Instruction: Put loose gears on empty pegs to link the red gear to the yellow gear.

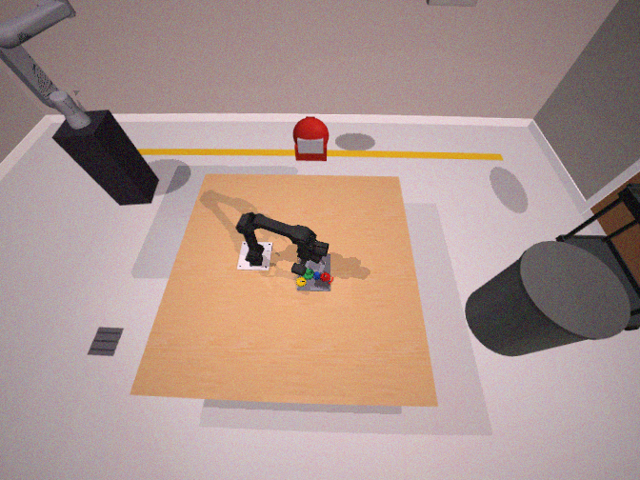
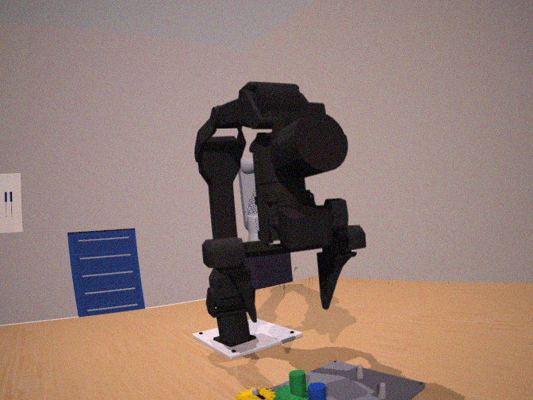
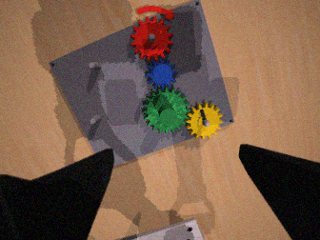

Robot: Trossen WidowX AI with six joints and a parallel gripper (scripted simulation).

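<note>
The grey board (image 1: 312, 287) (image 2: 404, 382) (image 3: 71, 78) carries a row of gears. In the wrist view the red gear (image 1: 325, 277) (image 3: 151, 47) touches the small blue gear (image 1: 316, 275) (image 2: 316, 390) (image 3: 162, 74). The blue gear touches the green gear (image 1: 309, 274) (image 2: 297, 382) (image 3: 167, 111), whose teeth meet the yellow gear (image 1: 298, 281) (image 2: 247, 394) (image 3: 195, 122). Blue and green look upright; whether they sit fully flat cannot be told. Two bare pegs show, one (image 2: 359, 371) (image 3: 93, 65) farther from the gripper and one (image 2: 381, 390) (image 3: 95, 119) nearer in the wrist view. My gripper (image 2: 290, 314) (image 3: 177, 152) is wide open, empty and above the gears.
The red arrow (image 3: 154, 10) curves beside the red gear. The white base plate (image 1: 264, 260) (image 2: 279, 337) (image 3: 178, 232) of the arm lies on the wooden table (image 1: 289, 346) (image 2: 451, 327) (image 3: 271, 71). No loose gear shows off the board.
</note>
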